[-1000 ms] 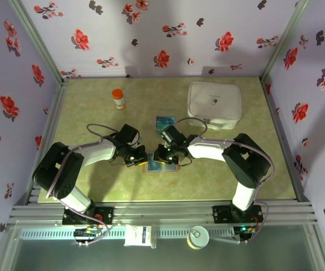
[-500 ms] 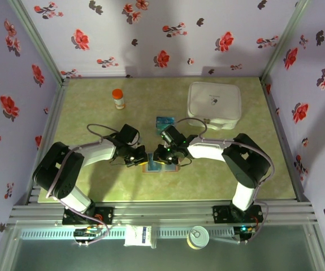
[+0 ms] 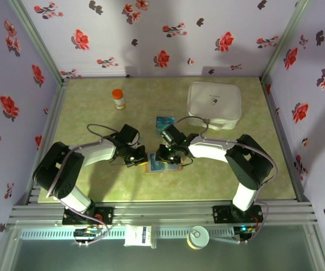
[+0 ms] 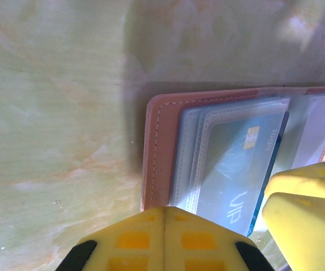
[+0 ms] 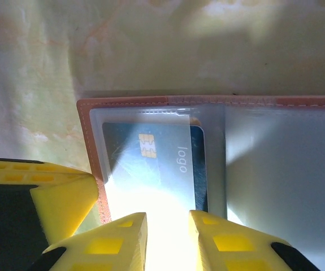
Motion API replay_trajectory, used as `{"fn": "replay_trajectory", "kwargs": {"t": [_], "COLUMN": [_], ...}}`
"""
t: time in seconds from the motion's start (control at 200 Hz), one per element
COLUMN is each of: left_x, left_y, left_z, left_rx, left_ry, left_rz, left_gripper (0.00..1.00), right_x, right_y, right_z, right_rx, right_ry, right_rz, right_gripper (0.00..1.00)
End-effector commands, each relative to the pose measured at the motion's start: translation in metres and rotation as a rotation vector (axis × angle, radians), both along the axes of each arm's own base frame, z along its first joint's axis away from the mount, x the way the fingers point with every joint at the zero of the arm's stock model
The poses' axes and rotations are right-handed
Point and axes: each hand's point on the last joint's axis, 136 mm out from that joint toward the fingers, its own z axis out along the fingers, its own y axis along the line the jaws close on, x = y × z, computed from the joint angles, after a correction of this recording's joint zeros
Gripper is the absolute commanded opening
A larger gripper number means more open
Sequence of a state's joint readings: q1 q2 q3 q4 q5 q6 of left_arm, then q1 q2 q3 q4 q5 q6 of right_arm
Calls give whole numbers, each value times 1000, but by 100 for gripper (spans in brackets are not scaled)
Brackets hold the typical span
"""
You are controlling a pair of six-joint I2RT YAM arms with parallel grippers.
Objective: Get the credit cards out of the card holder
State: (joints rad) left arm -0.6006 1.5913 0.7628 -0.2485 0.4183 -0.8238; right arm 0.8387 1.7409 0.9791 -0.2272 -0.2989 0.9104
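The card holder [image 3: 154, 167] lies open on the table between my two grippers, brown rim [image 4: 156, 152] out and blue-grey pockets up. A teal credit card marked VIP [image 4: 235, 169] sits in its clear pocket; in the right wrist view the same card [image 5: 151, 158] shows a chip and "logo". My left gripper [image 4: 164, 210] is shut with nothing between its fingers, its tips resting at the holder's left edge. My right gripper [image 5: 168, 226] hovers over the card's lower part with a narrow gap between the fingers; glare hides what lies in the gap. Another teal card [image 3: 165, 121] lies loose behind the holder.
A white square lidded container [image 3: 214, 104] stands at the back right. An orange-capped bottle [image 3: 118, 99] stands at the back left. Patterned walls close in the table on three sides.
The right gripper's fingers have parted slightly over the card. The left gripper stays where it was, but the card holder has slid slightly to the right.
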Motion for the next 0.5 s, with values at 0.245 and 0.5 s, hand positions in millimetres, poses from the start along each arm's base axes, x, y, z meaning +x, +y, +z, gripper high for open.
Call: {"fn": "replay_trajectory", "kwargs": {"t": [0.245,0.5], "left_x": [1,-5], "left_y": [-3,9], "left_z": [0,-14], "left_rx": [0,75], "left_ry": [4,24], "left_rz": [-24,-36], "left_gripper": [0,0], "right_x": [5,3], "right_y": [3,8], "right_z": [18,9], "right_rx": [11,14], "right_ry": [-52,-22], "right_rz": [10,24], "right_gripper": [27,27]}}
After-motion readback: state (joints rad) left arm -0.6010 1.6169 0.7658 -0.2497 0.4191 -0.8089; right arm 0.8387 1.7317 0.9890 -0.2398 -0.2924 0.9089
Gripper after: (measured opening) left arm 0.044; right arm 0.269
